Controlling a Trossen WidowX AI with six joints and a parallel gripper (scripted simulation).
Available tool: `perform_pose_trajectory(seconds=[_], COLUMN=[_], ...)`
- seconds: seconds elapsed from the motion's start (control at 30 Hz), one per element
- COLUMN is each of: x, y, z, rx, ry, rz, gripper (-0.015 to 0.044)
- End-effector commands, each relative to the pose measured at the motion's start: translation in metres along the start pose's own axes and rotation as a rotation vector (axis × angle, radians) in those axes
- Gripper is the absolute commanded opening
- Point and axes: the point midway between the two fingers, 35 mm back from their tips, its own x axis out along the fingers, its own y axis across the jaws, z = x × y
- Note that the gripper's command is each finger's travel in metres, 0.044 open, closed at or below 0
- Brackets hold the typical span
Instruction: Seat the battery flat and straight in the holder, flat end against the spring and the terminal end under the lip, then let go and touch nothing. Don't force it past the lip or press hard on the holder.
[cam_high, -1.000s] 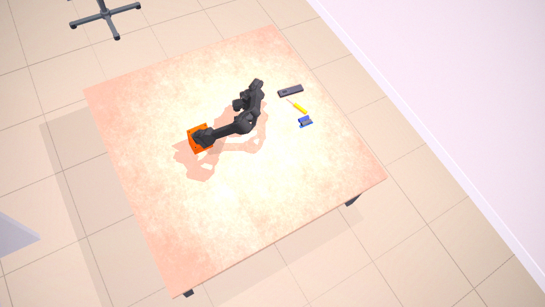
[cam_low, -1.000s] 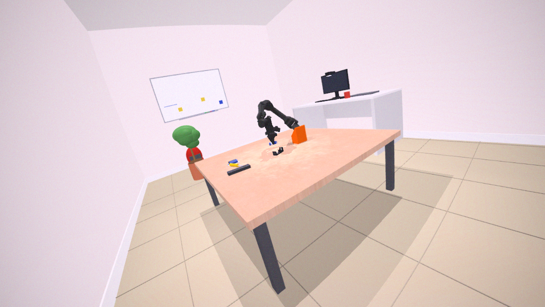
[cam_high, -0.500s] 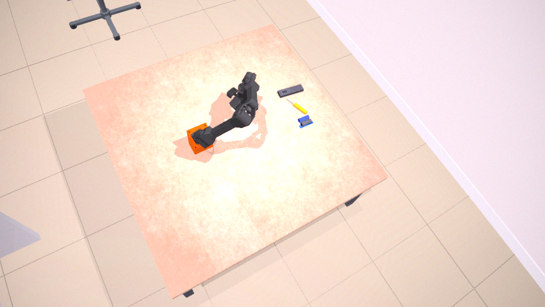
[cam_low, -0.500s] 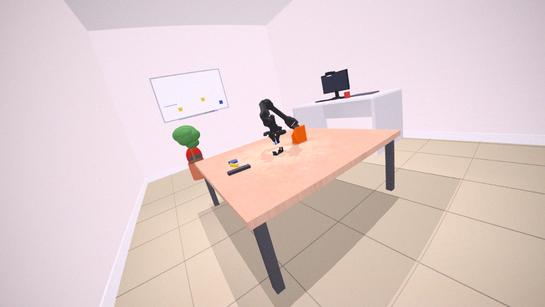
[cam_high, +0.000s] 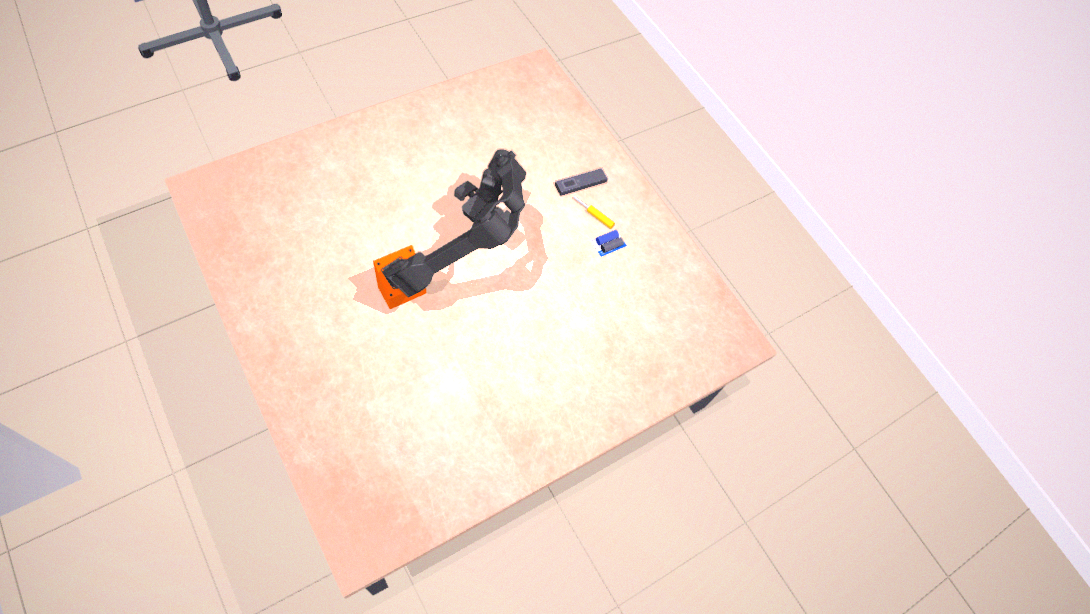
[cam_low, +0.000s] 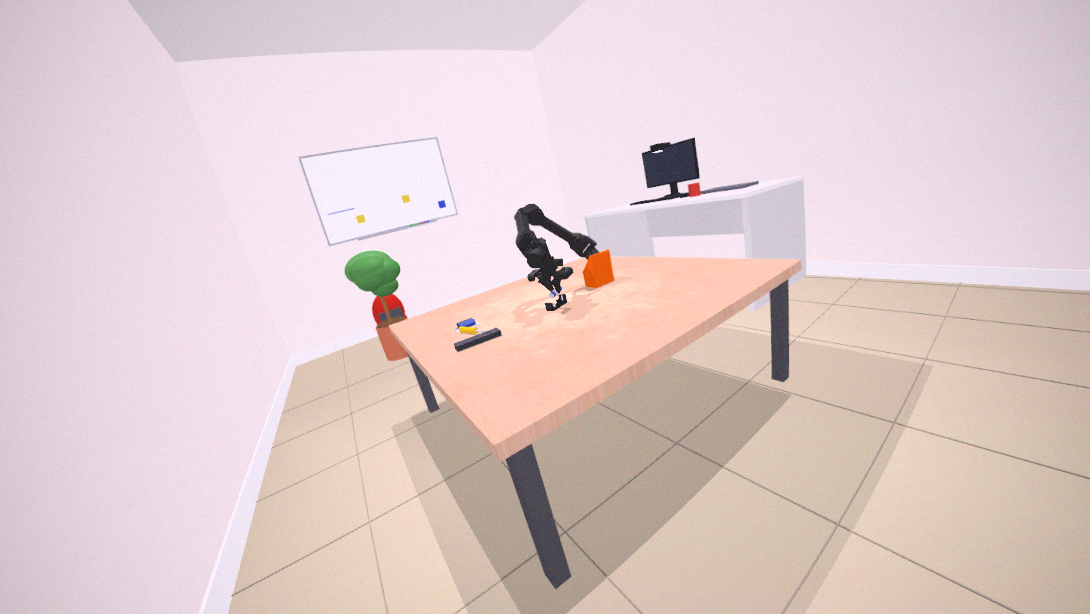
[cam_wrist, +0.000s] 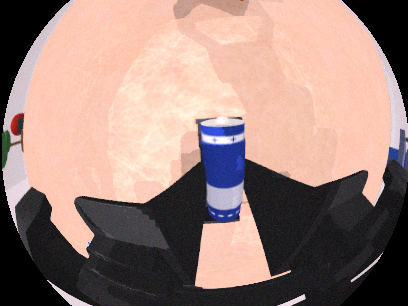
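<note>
A large peach-coloured table (cam_high: 457, 427) on dark legs fills the middle of a tiled room. From the exterior view, a white desk (cam_low: 762, 205) carrying a monitor (cam_low: 670, 163) stands behind it, a whiteboard (cam_low: 377, 188) hangs on the far wall, and a green potted plant (cam_low: 373, 274) sits at the table's far corner.

On the table, the black robot arm (cam_high: 472, 240) rises from its orange base (cam_high: 395, 276), folds at the elbow and points its wrist down toward the tabletop. Well apart from it, near one table edge, three items lie in a loose row: a dark flat remote control (cam_high: 580, 181), a yellow-handled screwdriver (cam_high: 598, 213) and a small blue-and-grey object (cam_high: 610, 243).

The gripper (cam_wrist: 223, 197) is closed on the battery (cam_wrist: 222, 163), its jaws narrow and pressed against the lower part of the blue-and-silver cylinder from either side. The battery sticks out beyond the fingertips, its pale end tilted toward the camera, and hangs above the tabletop.

In the exterior view the small black holder (cam_low: 556, 304) rests on the table just below the gripper; whether the battery touches it cannot be told at this size. The holder's dark edges show behind the battery in the wrist view, and the arm covers that spot in the top view.
</note>
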Motion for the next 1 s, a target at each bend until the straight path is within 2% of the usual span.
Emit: perform_pose_trajectory(seconds=[0.0,0.97], x=[0.008,0.018], y=[0.0,0.001], z=[-0.002,-0.01], rx=[0.014,0.018], ry=[-0.054,-0.209], rz=[-0.004,-0.004], gripper=[0.0083,0.0083])
